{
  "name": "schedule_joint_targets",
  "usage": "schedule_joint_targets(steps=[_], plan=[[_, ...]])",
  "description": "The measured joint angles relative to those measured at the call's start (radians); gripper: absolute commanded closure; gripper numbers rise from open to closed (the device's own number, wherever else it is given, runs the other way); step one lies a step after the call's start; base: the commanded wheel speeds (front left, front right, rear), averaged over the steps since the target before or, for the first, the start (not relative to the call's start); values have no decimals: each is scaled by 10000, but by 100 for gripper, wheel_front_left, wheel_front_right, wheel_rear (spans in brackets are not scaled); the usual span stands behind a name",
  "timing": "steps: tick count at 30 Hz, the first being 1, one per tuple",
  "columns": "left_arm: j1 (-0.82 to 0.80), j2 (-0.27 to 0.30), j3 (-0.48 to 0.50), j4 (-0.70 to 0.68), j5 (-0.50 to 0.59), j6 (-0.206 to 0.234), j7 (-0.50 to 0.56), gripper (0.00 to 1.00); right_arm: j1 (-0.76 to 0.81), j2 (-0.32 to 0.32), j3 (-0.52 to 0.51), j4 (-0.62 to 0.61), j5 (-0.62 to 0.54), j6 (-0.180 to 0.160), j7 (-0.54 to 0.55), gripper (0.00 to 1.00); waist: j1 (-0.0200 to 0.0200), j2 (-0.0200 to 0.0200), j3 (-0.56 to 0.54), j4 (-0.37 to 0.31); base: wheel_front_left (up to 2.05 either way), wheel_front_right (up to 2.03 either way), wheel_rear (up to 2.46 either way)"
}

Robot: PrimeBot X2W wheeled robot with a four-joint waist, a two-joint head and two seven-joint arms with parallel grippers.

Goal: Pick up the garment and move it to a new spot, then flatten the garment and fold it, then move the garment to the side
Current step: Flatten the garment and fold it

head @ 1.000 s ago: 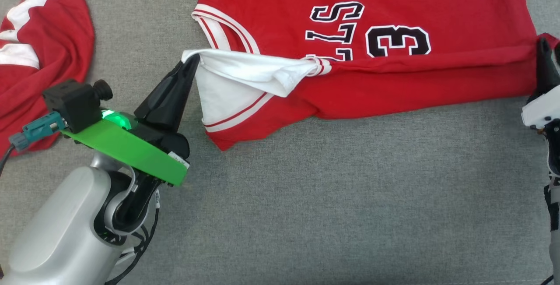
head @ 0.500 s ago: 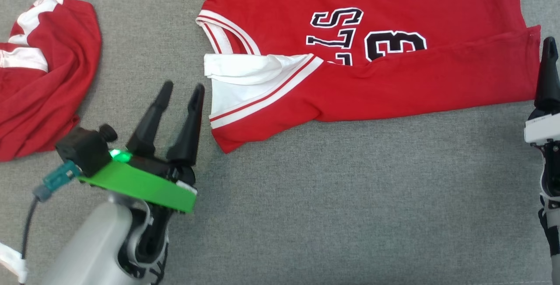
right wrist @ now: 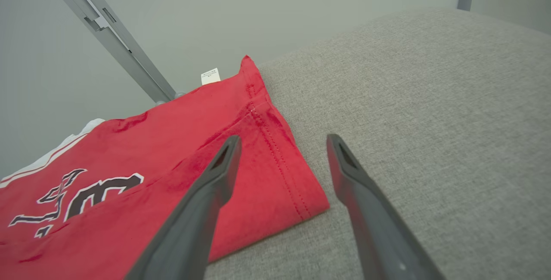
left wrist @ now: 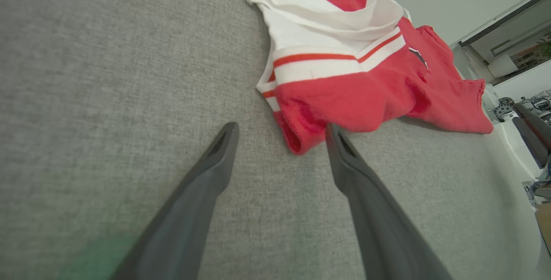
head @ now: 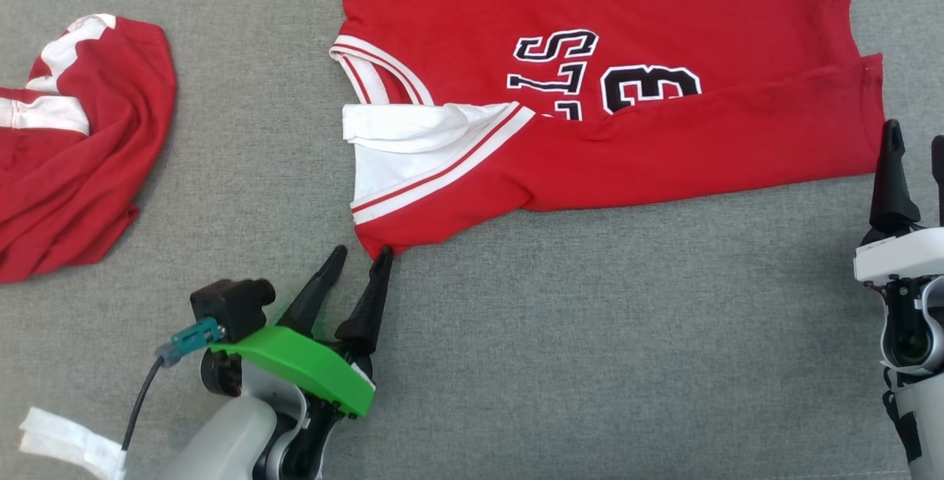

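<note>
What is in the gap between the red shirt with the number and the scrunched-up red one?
Just bare grey fabric surface lies between the numbered jersey and the scrunched red garment. The head view shows this.

Crumpled red jersey (head: 81,170) on grey surface (head: 590,362)
</note>
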Motion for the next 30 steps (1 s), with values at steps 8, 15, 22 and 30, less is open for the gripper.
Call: schedule_joint_targets(steps=[8,15,22,30], plan=[[-501,-121,-314,546,167,-387,163,100,-290,-77,397,554,-15,0,-84,0,0,0,33,-182,0,0,0],[-495,186,-598,456,648,-445,142,100,-1057,-88,408,1983,-543,0,224,0,0,0,-47,-129,0,0,0],[-492,470,-602,127,696,-364,249,100,-1612,-90,466,3168,-583,-2,834,100,0,-1,-100,96,0,0,0],[-269,1039,-721,-326,978,-261,337,100,-1179,-439,1022,2917,130,4,859,100,0,0,-339,84,0,0,0]])
